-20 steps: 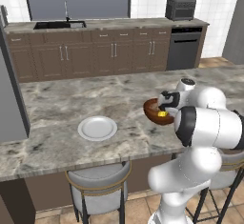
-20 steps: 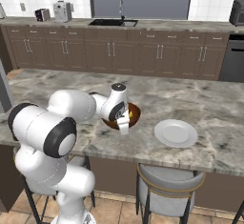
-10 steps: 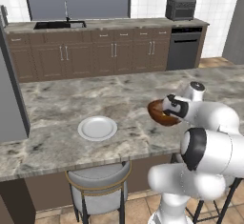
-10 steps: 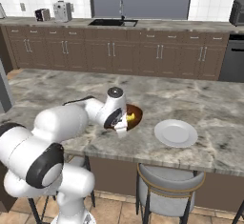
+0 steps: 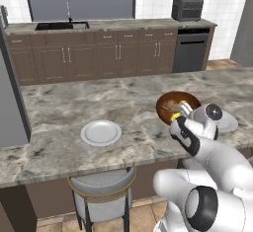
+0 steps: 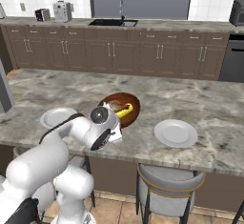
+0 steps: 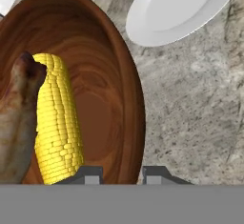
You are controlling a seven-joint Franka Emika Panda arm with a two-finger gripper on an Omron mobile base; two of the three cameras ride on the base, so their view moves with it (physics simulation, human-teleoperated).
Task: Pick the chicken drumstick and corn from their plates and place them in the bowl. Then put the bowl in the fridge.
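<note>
- Straddling the rim of the bowl (image 7: 102, 94), the claw (image 7: 122, 174) has one tip inside the wall and the other outside; the tips stand narrowly parted with the rim between them, and it looks clamped on the bowl, though the contact itself is hidden at the frame's lower edge.
- Inside the bowl the corn (image 7: 56, 130) lies along the bottom, and the chicken drumstick (image 7: 16, 123) lies against its side, touching it.
- From the right base view the bowl (image 6: 125, 105) appears above the counter (image 6: 200, 104) near its front edge, behind the arm's wrist; whether it is lifted clear or resting on the stone I cannot tell.
- Both plates are bare: one white plate (image 6: 176, 133) sits on the counter well to one side of the bowl, the other plate (image 6: 56, 117) on the opposite side, partly behind the arm.
- Judged from this, the loading of both foods is done. What is left is carrying the bowl to the fridge (image 5: 9, 97), whose grey side shows at the left edge of the left base view, and setting it inside.
</note>
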